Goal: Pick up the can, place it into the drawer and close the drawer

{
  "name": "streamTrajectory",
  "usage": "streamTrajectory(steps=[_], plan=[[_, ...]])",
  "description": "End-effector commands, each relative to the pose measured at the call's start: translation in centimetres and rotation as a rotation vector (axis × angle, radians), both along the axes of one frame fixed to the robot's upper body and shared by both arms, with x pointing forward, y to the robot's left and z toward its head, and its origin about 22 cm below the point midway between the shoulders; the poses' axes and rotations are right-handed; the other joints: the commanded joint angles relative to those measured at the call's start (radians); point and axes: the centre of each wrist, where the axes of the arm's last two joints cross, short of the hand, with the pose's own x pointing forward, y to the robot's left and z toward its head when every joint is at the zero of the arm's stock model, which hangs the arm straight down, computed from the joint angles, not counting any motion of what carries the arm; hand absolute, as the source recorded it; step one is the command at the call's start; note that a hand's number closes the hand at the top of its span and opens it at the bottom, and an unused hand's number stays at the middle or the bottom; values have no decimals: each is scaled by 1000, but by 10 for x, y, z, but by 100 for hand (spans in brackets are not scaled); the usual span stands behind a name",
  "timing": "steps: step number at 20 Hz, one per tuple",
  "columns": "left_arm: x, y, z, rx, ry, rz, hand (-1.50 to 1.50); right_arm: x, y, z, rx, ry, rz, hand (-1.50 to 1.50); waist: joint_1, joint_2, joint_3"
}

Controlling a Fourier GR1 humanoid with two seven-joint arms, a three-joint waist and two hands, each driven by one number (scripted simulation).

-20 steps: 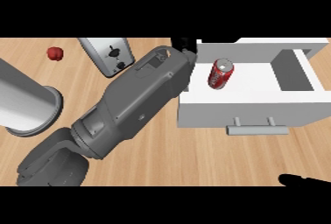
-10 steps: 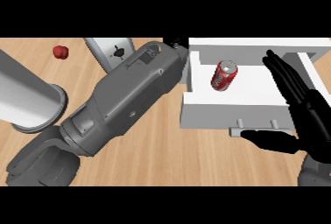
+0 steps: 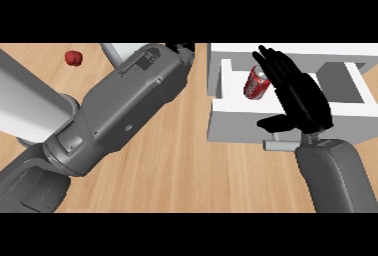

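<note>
The can [image 3: 256, 83] is already in the open drawer [image 3: 236, 127], standing upright against the left inner wall, and it has not shifted over the last second. What has changed is my right robot hand [image 3: 301, 97]. A second ago it barely showed at the lower right edge of the view. Half a second ago it had come up along the drawer's right side. Now it sits over the drawer itself, fingers [image 3: 275, 62] straight and spread above the can, and the thumb [image 3: 272, 122] lies across the front wall just above the handle [image 3: 283, 145]. It is open and holding nothing.

My left forearm [image 3: 125, 110] still crosses the worktop [image 3: 184, 165] on a diagonal from lower left to the drawer's near corner. Only a dark sliver of the left robot hand [image 3: 183, 48] shows beyond it at the top, so I cannot tell its state.

I read this as the placing step done and the closing step under way (the right side taking over while the left clears out). The drawer is still fully out. My concern is the open hand hanging inside the drawer's outline, since it should get onto the front face before any push.
</note>
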Motion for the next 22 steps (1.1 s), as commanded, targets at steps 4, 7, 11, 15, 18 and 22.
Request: streamTrajectory(steps=[4,7,11,15,18,22], plan=[[0,30,15,-2,-6,43,-150,41,14,-37,-97,18,-71,-150,-2,-1,1],[-3,36,2,7,-4,43,-150,67,9,-38,-113,26,-106,-150,6,4,1],[-9,50,5,-3,-15,19,-150,69,3,-77,-172,-3,-149,-150,16,7,1],[-12,71,0,12,-6,26,-150,70,21,-94,-177,-33,-158,-150,13,6,1],[-12,79,4,0,1,23,-150,80,10,-92,-152,-54,-187,-150,12,10,1],[-12,80,7,-15,5,53,-150,92,16,-84,-166,-97,-205,-150,8,12,1]])
